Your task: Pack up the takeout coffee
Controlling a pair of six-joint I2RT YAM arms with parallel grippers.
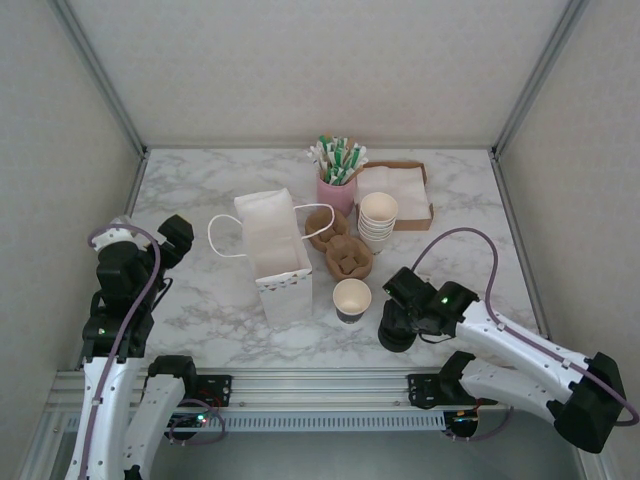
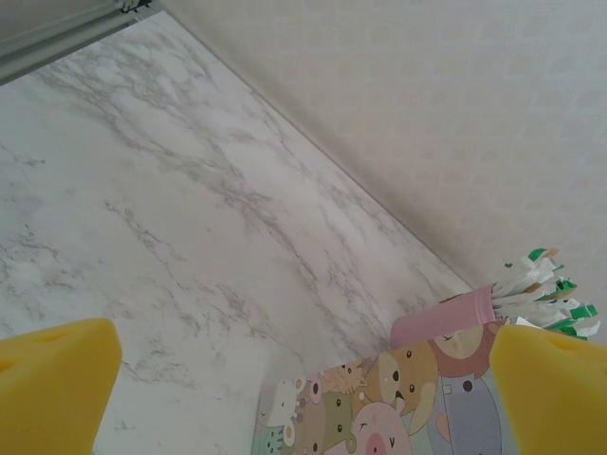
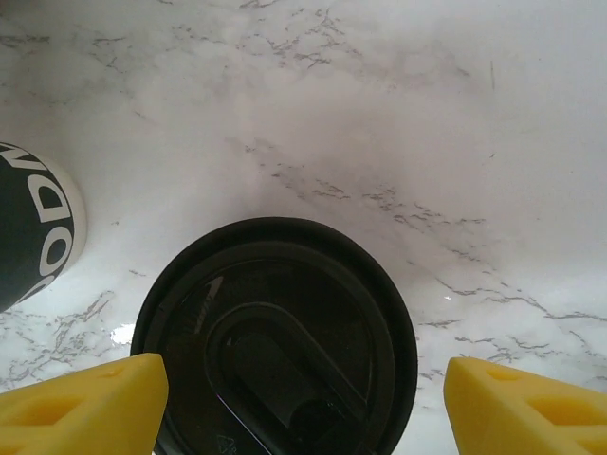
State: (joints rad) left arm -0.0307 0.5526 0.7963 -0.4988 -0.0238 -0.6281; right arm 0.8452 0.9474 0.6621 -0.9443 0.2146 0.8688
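The takeout coffee, a brown pulp cup carrier (image 1: 349, 260), lies mid-table right of the white paper bag (image 1: 275, 250), with one of its two cup wells just behind the other. A single paper cup (image 1: 352, 298) stands in front of it. My right gripper (image 1: 398, 318) hangs over a round black lid (image 3: 275, 332). The right gripper (image 3: 303, 408) is open, its yellow fingers (image 3: 85, 408) standing either side of the lid, with a gap on the right. My left gripper (image 1: 178, 238) is at the table's left, left of the bag. The left gripper (image 2: 303, 398) is open and holds nothing.
A stack of cream cups (image 1: 378, 218), a pink cup of stir sticks (image 1: 337, 190) and a cardboard box of napkins (image 1: 400, 190) stand behind the carrier. The bag's cartoon-print side (image 2: 379, 408) faces the left wrist. A dark printed cup (image 3: 28, 237) stands left of the lid.
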